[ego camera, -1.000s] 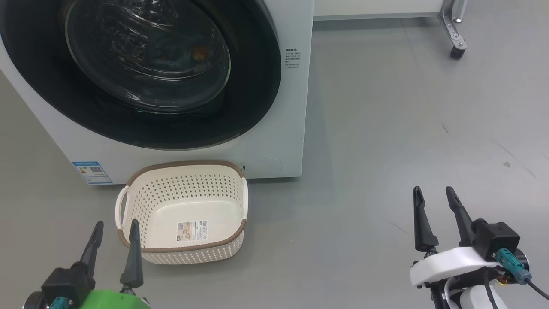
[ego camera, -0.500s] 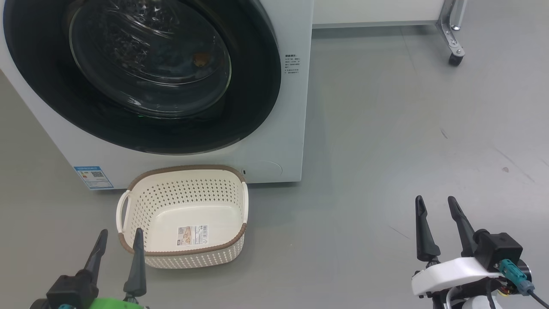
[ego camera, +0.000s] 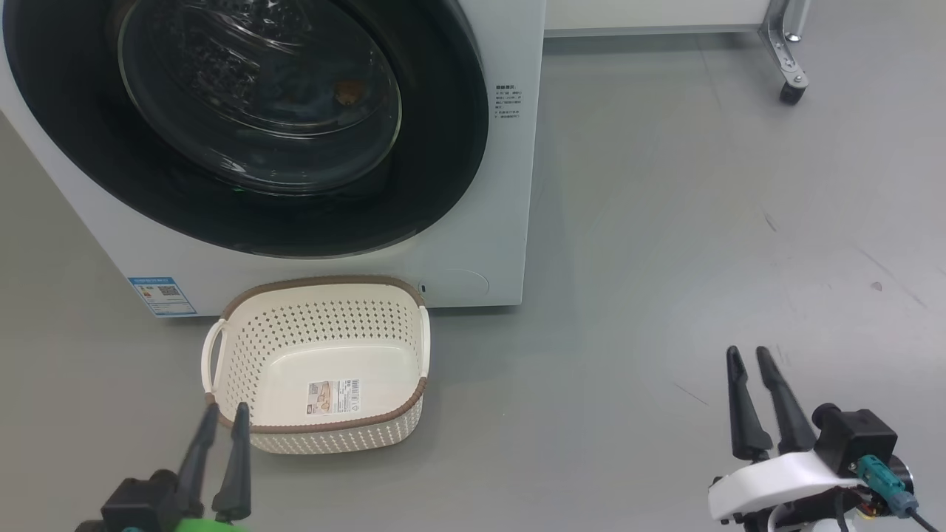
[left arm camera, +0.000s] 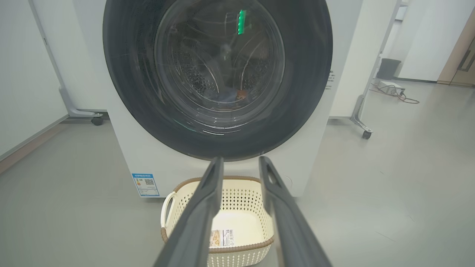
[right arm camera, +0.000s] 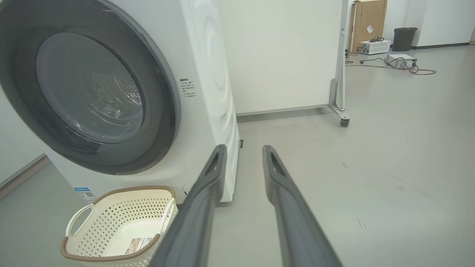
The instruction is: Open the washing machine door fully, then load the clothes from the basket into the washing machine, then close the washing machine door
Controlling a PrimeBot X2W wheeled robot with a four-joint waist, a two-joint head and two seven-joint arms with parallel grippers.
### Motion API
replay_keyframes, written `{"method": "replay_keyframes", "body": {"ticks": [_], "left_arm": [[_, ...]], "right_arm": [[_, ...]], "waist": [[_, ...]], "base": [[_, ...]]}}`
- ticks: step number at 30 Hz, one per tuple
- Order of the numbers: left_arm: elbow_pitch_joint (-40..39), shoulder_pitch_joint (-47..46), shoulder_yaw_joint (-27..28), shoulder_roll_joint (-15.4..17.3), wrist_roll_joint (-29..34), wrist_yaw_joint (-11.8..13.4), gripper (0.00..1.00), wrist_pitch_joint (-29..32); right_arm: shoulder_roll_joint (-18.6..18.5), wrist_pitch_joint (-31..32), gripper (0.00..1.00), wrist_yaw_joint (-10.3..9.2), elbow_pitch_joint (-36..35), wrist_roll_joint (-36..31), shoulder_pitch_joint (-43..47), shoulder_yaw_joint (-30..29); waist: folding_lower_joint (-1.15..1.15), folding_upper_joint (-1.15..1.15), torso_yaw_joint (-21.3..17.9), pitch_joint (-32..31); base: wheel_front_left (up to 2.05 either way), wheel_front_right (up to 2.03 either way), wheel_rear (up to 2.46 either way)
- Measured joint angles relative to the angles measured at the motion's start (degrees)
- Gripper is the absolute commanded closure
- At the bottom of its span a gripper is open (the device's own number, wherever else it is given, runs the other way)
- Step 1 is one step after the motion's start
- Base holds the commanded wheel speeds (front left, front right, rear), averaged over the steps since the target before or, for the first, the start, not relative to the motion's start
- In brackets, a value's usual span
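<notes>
On grey floor (ego camera: 665, 222), just in front of washing machine (ego camera: 473, 251) lower front: basket (ego camera: 325, 283), upright, cream with brown rim, bare base showing, barcode sticker (ego camera: 334, 395) on it. Contact with machine not clear. Shut flush to front panel: washing machine door (ego camera: 443, 148), black rim, glass bowl centre. Behind glass, low in drum: clothes (left arm camera: 227, 97), light blue with orange-brown patch, dim through reflections. On machine's lower front corner, left of basket in head view: blue label (ego camera: 161, 295).

At lower left of head view: left gripper (ego camera: 225, 408), jaws apart by narrow gap, nothing between, tips over basket's near left corner; touching rim or not, cannot tell. In left wrist view, fingers (left arm camera: 208, 200) parted, aimed at basket and door bottom.

At lower right of head view: right gripper (ego camera: 747, 353), well apart from basket and machine, above bare floor, jaws parted by small gap, holding nothing. In right wrist view, pointing past machine's right front edge.

Farther back: white wheeled partition (right arm camera: 282, 55) with caster (ego camera: 791, 93); black bin (right arm camera: 402, 37) and cardboard box (right arm camera: 369, 20) far off.
</notes>
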Motion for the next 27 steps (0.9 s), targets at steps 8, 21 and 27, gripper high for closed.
{"method": "replay_keyframes", "body": {"ticks": [8, 21, 27], "left_arm": [[2.64, 0.76, -0.88, -1.26, -0.94, 0.0, 1.0, 0.22], [1.9, 1.14, -0.82, -1.43, -9.64, 0.0, 1.0, 1.31], [1.91, 1.12, -0.24, -1.58, -13.8, 0.0, 1.0, 2.32]], "right_arm": [[0.66, 0.01, 1.0, 0.01, 2.79, 0.89, 1.62, 0.26], [0.73, 1.1, 1.0, 0.53, 2.55, 9.76, 1.63, -0.14], [0.78, 2.03, 1.0, 0.77, 2.58, 14.55, 1.61, -1.05]], "waist": [[0.0, 0.0, -0.04, -0.01], [0.0, 0.0, -0.25, -0.16], [0.0, 0.0, -0.33, -0.22]], "base": [[0.0, 0.0, 0.0], [0.0, 0.0, 0.0], [0.0, 0.0, 0.0]]}}
